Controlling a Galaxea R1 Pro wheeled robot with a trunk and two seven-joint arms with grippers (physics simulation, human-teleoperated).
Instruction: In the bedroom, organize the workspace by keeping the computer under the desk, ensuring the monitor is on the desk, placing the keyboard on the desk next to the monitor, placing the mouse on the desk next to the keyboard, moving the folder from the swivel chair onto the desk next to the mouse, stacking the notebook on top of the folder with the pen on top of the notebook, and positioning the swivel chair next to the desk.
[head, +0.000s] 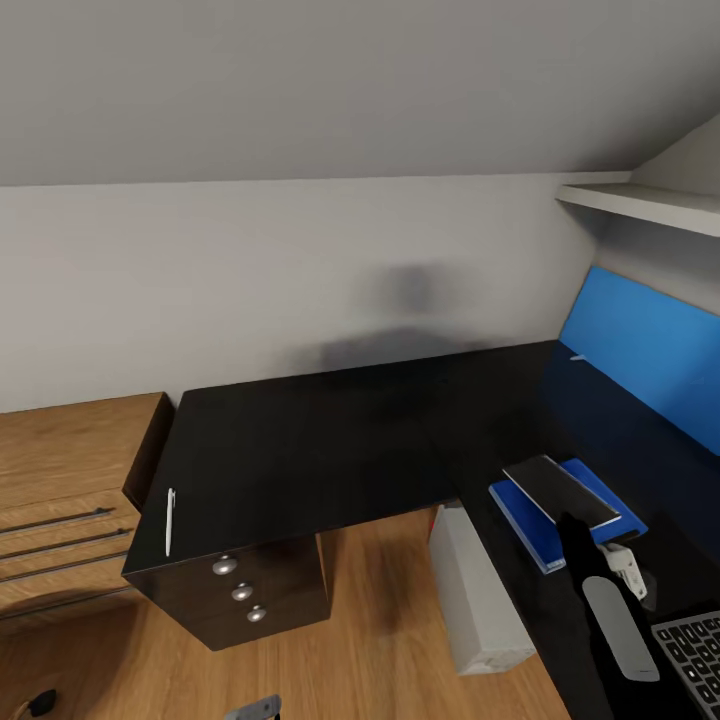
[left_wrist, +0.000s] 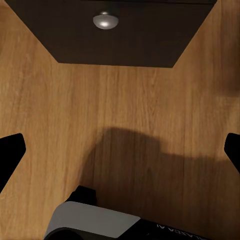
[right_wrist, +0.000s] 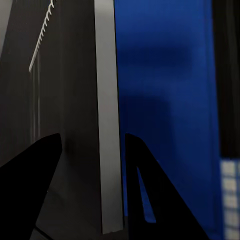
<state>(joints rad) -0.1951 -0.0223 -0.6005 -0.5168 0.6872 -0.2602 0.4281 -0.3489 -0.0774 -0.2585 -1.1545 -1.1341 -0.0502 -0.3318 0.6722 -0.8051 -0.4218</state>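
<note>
Landmark: blue folder (head: 530, 520), flat on the black worktop (head: 330, 440), on its right-hand leg.

- Nearest the camera, at the frame corner: keyboard (head: 695, 650) on the worktop, near side of the folder.
- Right tool (head: 590, 555) sits at the folder's near edge. Right wrist view: fingers (right_wrist: 30, 175) straddle the notebook (right_wrist: 75, 100) edge, one either side, close in. Whether they're actually pinching it, cannot tell.
- Notebook lies on top of the folder, dark cover, spiral binding visible in the wrist view, slightly skewed to the folder's edges.
- Computer (head: 475, 600), pale tower, stands on the wood floor (head: 380, 640) under the worktop, just left of the folder.
- Left tool (left_wrist: 120, 150): released, tips wide apart, hanging over bare floor in front of the black drawer unit (head: 255, 590), well left of the folder.
- Pen (head: 169, 521), white, lies on the worktop's far-left edge above the drawers, well apart from the folder.
- Blue back panel (head: 640, 350) stands behind the folder, along the worktop's right side.
</note>
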